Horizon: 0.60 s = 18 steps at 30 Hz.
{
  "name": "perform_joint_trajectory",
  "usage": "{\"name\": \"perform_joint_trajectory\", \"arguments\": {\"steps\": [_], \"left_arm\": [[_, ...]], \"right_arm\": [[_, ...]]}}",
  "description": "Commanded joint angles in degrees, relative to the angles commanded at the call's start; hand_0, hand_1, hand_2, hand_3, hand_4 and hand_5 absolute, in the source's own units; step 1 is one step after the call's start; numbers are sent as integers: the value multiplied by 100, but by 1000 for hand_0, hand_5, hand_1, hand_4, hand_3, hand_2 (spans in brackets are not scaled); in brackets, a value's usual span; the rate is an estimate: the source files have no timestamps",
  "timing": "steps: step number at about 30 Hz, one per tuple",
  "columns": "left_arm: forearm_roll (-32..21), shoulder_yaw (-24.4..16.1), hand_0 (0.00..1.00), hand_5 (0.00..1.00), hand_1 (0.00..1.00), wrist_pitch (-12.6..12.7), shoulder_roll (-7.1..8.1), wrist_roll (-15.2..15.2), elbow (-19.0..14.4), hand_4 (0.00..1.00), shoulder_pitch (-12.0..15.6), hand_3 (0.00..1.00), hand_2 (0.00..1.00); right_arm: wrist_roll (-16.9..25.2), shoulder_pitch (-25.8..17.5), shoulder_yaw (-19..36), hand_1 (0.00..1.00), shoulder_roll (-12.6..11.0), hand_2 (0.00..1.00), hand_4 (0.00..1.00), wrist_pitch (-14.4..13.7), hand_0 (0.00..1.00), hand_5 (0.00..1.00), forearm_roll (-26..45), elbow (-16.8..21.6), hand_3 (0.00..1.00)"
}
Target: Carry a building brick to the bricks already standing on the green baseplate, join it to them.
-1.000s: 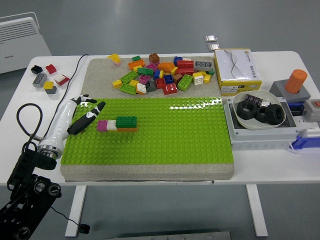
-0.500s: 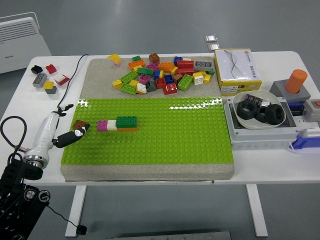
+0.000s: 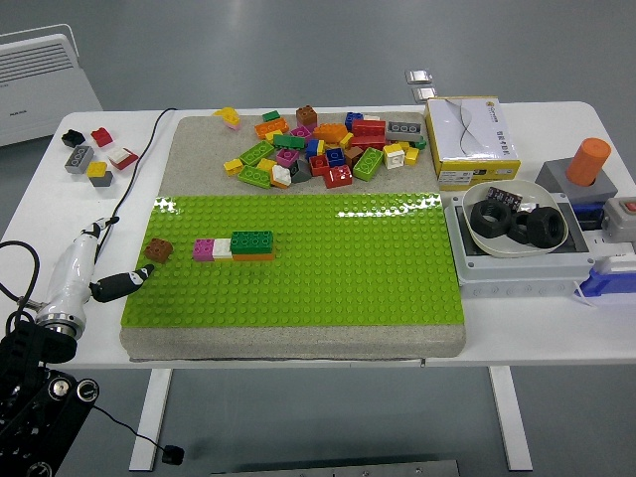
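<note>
The green baseplate lies on a grey mat at the table's middle. On its left part stands a short row of bricks: magenta, white, and a green brick on an orange one. A small brown brick sits at the plate's left edge, a short gap left of the magenta brick. My left hand is over the white table just left of the plate. Its fingers are spread and hold nothing, and a black fingertip points toward the brown brick without touching it. The right arm is out of view.
A pile of loose bricks lies on the mat behind the plate. A few bricks and a cable lie at the back left. On the right are a box, a bowl of black nuts and an orange cylinder.
My left hand has drawn back down and to the left, off the baseplate. The brown brick it hid from view can now be seen alone left of the brick row.
</note>
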Motion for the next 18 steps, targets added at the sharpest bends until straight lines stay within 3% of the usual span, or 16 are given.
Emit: {"name": "perform_joint_trajectory", "arguments": {"steps": [18], "left_arm": [[29, 134, 942, 259, 961, -84, -131, 463, 197, 854, -274, 788, 995]], "right_arm": [[58, 40, 540, 704, -49, 734, 798, 64, 514, 854, -484, 0, 765]]}}
